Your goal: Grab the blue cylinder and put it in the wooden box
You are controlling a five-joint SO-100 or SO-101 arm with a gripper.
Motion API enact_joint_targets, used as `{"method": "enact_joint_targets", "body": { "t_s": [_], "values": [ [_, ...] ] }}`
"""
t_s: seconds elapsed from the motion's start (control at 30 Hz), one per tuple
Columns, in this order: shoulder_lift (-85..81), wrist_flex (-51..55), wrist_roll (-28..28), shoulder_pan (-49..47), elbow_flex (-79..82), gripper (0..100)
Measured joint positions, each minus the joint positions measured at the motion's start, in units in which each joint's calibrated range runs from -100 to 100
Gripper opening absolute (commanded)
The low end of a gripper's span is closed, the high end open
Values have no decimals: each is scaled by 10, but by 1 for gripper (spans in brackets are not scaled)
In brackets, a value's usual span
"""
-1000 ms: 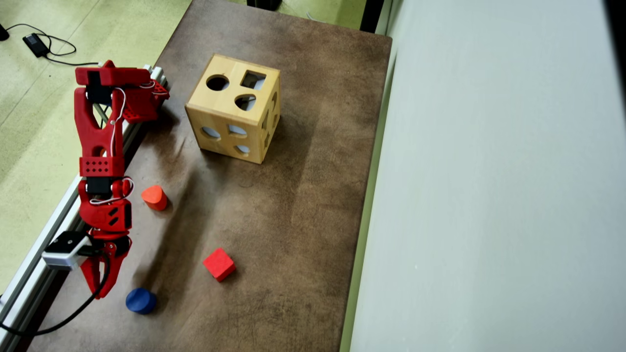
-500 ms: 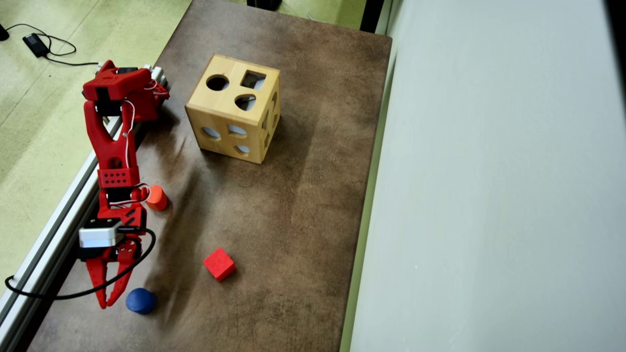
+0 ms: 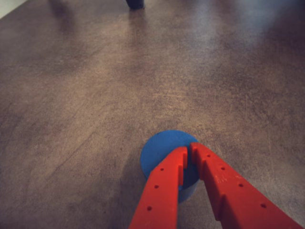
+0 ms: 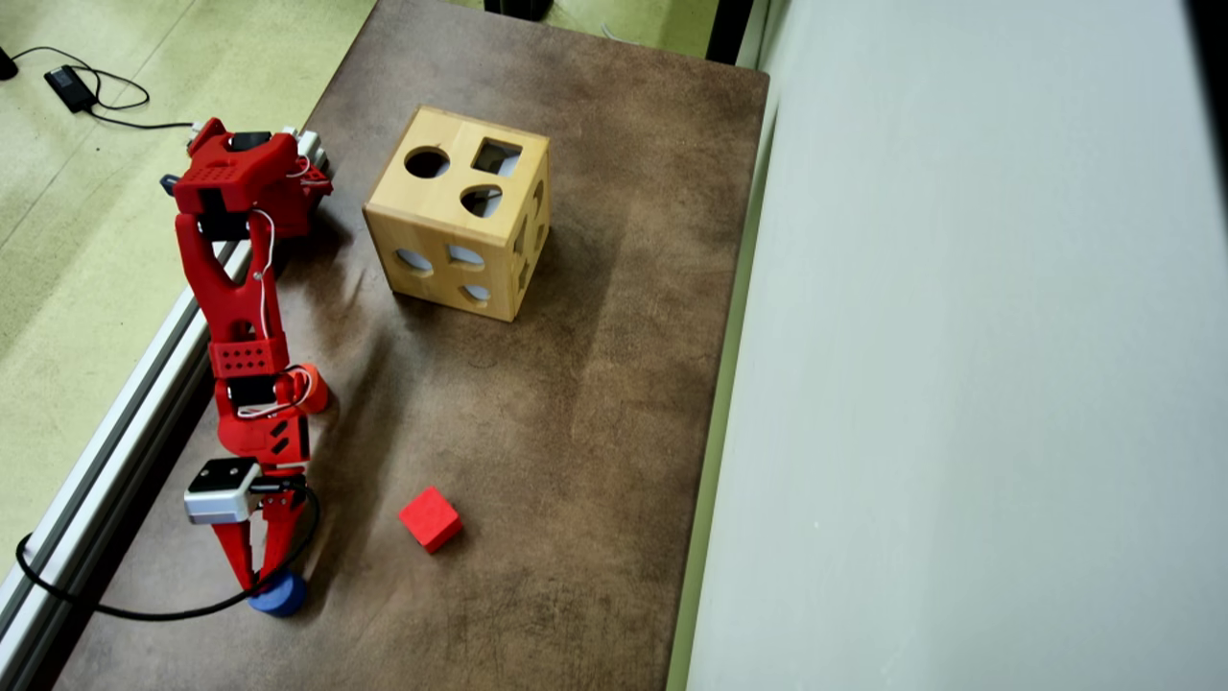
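The blue cylinder (image 4: 288, 600) stands on its flat end near the table's front left corner in the overhead view. In the wrist view the blue cylinder (image 3: 159, 149) fills the lower middle. My red gripper (image 4: 259, 579) is directly over it, and its tips cover part of the round top. In the wrist view my gripper (image 3: 189, 149) shows both fingers almost meeting above the cylinder's top, not around its sides, so it is shut and holds nothing. The wooden box (image 4: 436, 211) sits far off at the back of the table, with its shaped holes facing up.
A red cube (image 4: 430, 518) lies to the right of my gripper. An orange-red block (image 4: 317, 395) is half hidden under my wrist. A metal rail (image 4: 106, 432) lines the table's left edge, a pale wall (image 4: 959, 384) the right. My black cable (image 4: 115, 609) loops by the front left corner.
My arm swung right from the table's left edge, and the gripper's tips now sit over the blue cylinder. The cylinder, the cube and the box have not moved.
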Motion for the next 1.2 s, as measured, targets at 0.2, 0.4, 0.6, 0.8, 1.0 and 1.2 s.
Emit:
{"method": "enact_joint_targets", "body": {
  "t_s": [0.2, 0.4, 0.6, 0.8, 1.0, 1.2],
  "values": [
    [-21, 58, 0, 0, -1, 2],
    [-49, 130, -2, 0, -1, 2],
    [-64, 173, -3, -15, -1, 2],
    [-75, 171, -3, -28, 27, 2],
    [-142, 172, -3, -37, 143, 2],
    [-186, 181, -3, -45, 244, 2]
  ]
}}
